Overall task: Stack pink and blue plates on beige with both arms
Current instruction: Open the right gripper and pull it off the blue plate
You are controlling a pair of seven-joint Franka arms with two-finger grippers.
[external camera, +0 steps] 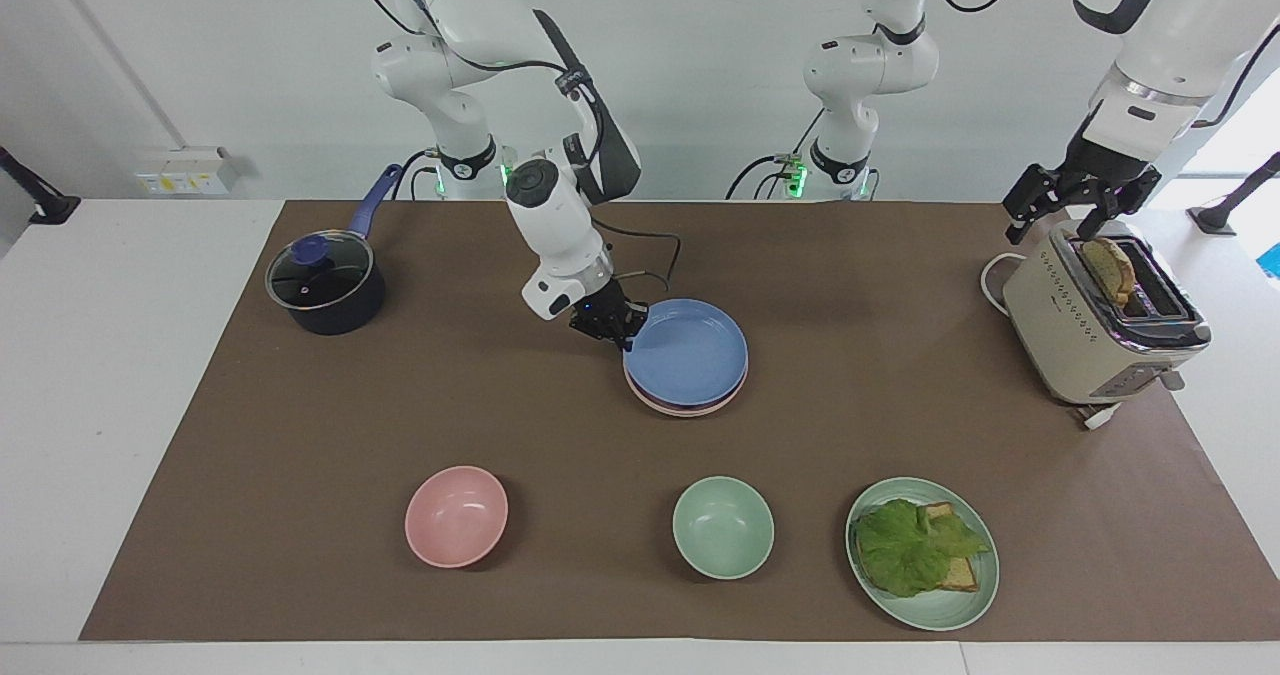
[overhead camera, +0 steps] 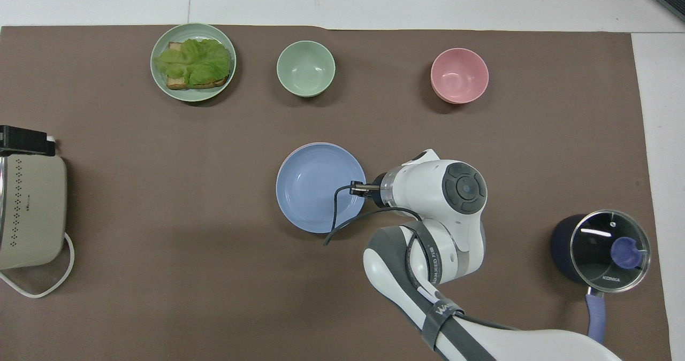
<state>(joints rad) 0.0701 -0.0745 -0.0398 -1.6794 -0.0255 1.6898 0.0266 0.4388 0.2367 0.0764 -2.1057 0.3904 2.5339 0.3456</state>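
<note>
Saucepan (external camera: 325, 290): it stands with its glass lid on at the right arm's end of the mat, well apart from the plates, so it is not in the way.
Pink bowl (external camera: 456, 516): it stands far from the robots; it is deeper than a plate and has no part in the stacking.
Right gripper (external camera: 612, 331): it is low at the rim of the blue plate, on the side toward the right arm's base, and its fingertips are pressed together on that rim. I think it holds on in order to lay the plate down straight.
Blue plate (external camera: 686, 353): it lies on top of the stack in the middle of the mat, almost exactly over the plate under it.
Pink plate (external camera: 690, 408): only a thin edge shows under the blue one.
Beige plate: I cannot see it; if it is at the bottom, the other two cover it.
Green bowl (external camera: 722, 527): it stands empty, beside the lettuce plate.
Lettuce plate (external camera: 921, 553): it carries toast and lettuce.
Left gripper (external camera: 1080, 200): it waits with the claw apart over the toaster (external camera: 1100, 325), where a slice stands in the slot.
Stage: the stack seems finished except for the release.
</note>
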